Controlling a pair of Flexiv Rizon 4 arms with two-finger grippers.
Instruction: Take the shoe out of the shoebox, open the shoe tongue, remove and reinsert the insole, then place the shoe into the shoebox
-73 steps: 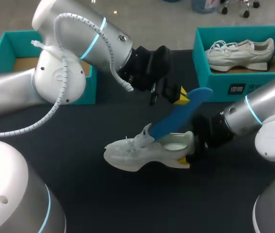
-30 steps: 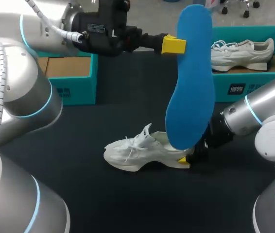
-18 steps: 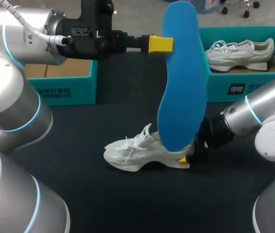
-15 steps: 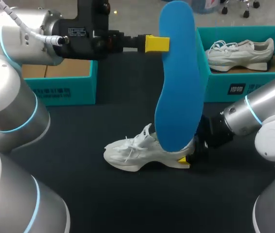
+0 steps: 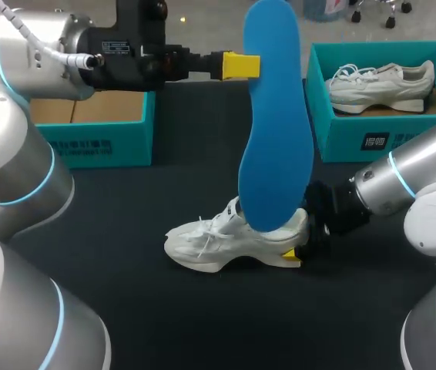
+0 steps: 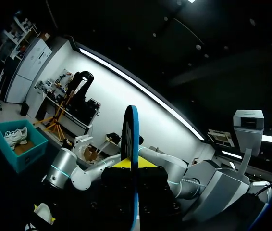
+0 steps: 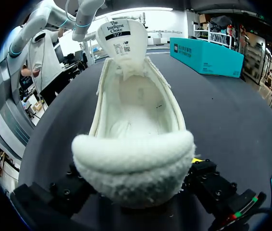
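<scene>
Left jaws hold the blue insole (image 5: 273, 131) upright over the white shoe (image 5: 218, 243); right jaws grip the shoe's heel

Left arm (image 5: 25, 46) comes across high above the surface (image 5: 164, 308), and the left jaws are pinching the insole near its upper end; the left wrist view shows it edge-on between them. The insole's lower end hangs over the shoe's opening in the head view, contact unclear. The shoe stands on its sole mid-surface, toe toward the left arm's side. The right wrist view shows the tongue (image 7: 121, 36) pulled up and the pale inside exposed, with the right jaws pressed on both sides of the heel. The right arm (image 5: 418, 193) is low behind it. 2 teal boxes sit at the far edge: the left shoebox (image 5: 102, 142) and the right shoebox (image 5: 372, 142), which holds a 2nd shoe (image 5: 380, 81)
</scene>
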